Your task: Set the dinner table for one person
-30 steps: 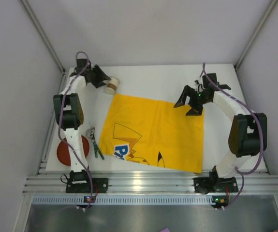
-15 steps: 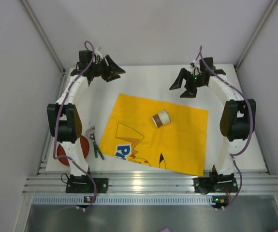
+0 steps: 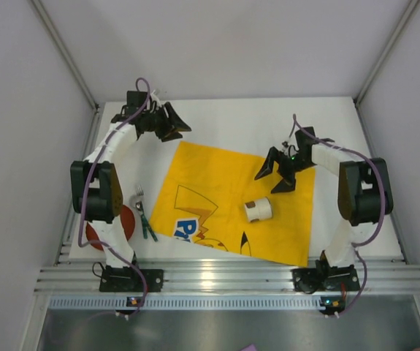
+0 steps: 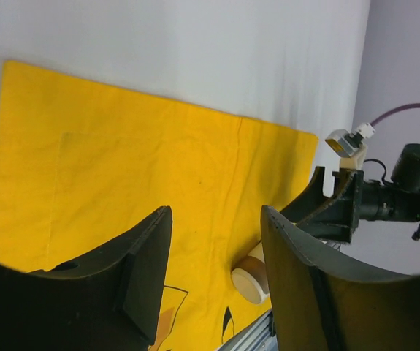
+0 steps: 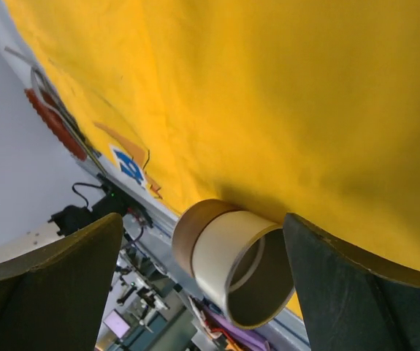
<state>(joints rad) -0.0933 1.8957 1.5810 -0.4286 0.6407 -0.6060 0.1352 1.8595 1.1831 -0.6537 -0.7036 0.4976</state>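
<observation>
Filling most of the top view, the white dinner table (image 3: pixel 224 117) lies between pale grey walls, with a ribbed aluminium rail (image 3: pixel 224 278) along its near edge where both arms are bolted. A yellow cloth (image 3: pixel 210 183) is spread on the middle of the table, turned a little askew. It carries a cartoon print with black outlines and some blue letters near its near edge; they are too small and partly cut off, so I cannot read them.

The left gripper (image 3: pixel 172 121) hangs over the far left part of the table, just beyond the far corner of the cloth. Its jaws are partly open and hold nothing. The right gripper (image 3: pixel 274 175) hangs over the right part of the cloth, wide apart and also empty.

A red plate (image 3: pixel 93 232) sits at the left edge of the table, partly hidden by the left arm. A paper cup (image 3: pixel 258 210) lies on its side on the cloth, near the right gripper; in the right wrist view it shows between the two fingers, not gripped. A fork (image 3: pixel 139 199) and a green-handled utensil (image 3: pixel 150 231) lie between the plate and the cloth.
</observation>
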